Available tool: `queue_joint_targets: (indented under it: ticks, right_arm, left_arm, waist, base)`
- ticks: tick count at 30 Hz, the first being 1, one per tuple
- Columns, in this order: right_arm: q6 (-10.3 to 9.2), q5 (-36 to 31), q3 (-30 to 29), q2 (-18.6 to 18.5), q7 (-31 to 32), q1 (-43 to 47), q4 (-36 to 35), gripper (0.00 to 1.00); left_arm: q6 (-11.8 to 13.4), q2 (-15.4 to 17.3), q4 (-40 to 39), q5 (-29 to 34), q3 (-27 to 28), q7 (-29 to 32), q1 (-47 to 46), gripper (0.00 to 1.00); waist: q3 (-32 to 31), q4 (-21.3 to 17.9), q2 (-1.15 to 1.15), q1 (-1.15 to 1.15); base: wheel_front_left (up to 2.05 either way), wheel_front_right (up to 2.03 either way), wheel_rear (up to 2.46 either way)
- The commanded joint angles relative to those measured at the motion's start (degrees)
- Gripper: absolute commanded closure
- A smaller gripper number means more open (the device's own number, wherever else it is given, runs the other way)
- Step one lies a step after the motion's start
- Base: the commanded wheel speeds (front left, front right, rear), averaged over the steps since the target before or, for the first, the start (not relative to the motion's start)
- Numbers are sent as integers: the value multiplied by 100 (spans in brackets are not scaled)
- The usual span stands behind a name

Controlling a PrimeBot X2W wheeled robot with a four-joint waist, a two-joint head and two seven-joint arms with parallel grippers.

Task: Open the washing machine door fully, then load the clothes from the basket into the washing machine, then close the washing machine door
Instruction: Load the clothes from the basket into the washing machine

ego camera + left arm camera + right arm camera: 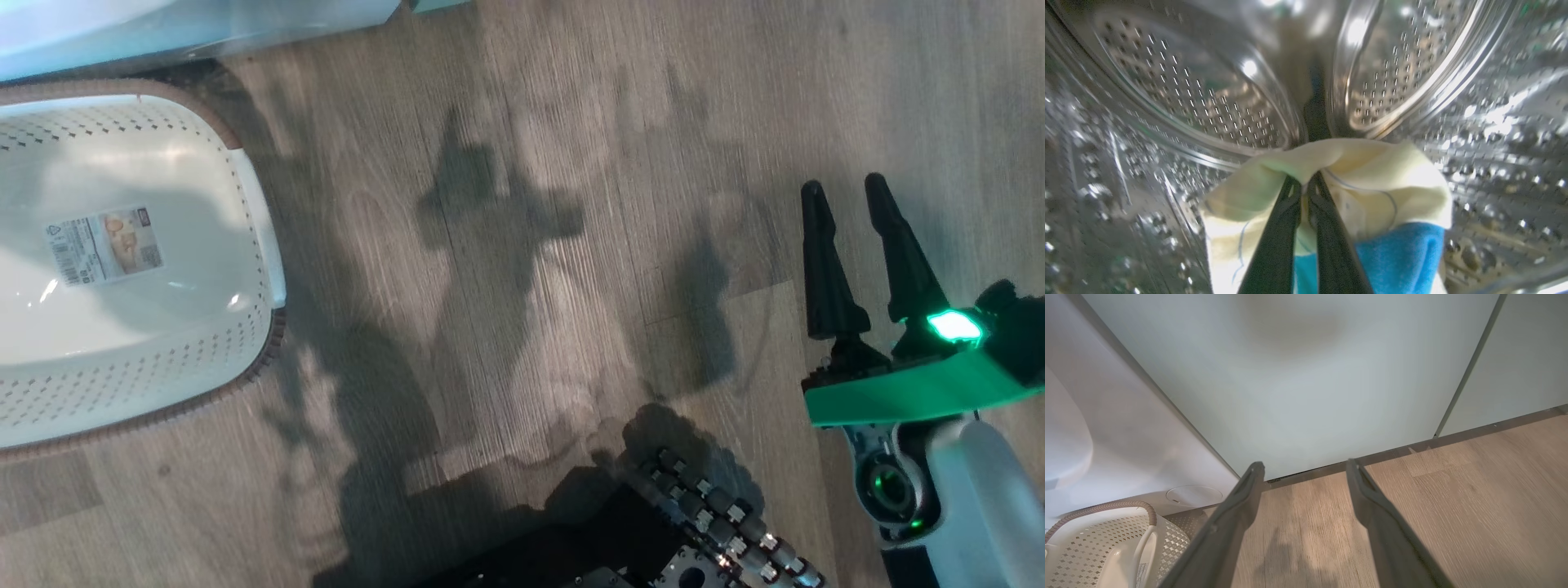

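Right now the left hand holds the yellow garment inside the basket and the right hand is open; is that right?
Not the basket: per the left wrist view, the left hand holds the clothes inside the washing machine. The right hand is open.

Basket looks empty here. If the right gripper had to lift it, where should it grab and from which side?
Probably the white handle on the end of the basket nearest the right gripper. It is a thin band at the rim, so the open fingers could straddle it from above, approaching from that side. The sloping perforated walls offer no such edge.
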Motion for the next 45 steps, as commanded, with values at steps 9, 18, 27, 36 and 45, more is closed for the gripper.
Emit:
queue_joint_targets:
  ticks: [9,18,27,36,45]
  right_arm:
    - [-16,12,67,-48,-37,-24,-150,0]
    - [-16,-72,-6,-48,-37,-47,-131,0]
    - [-16,-268,-214,-48,-37,-7,-148,0]
    - [-16,-488,-422,-48,-37,88,-176,0]
    - [-16,-742,-608,-48,-37,282,-169,0]
  left_arm:
    - [-243,-101,594,-326,59,172,-277,90]
    - [-345,-374,882,-453,-57,78,-317,0]
    - [-211,-715,854,-624,-42,-537,166,0]
    - [131,-932,285,-966,224,-1159,1287,0]
    - [772,-1107,-1308,-1256,570,-1650,3239,0]
  waist:
    - [123,54,0,-1]
    - [19,216,0,-1]
    - [-301,543,0,-1]
    - [-698,846,0,-1]
    - [-1224,1140,0,-1]
  base:
    - [0,0,0]
    - [0,0,0]
    - [0,0,0]
    - [0,0,0]
    - [0,0,0]
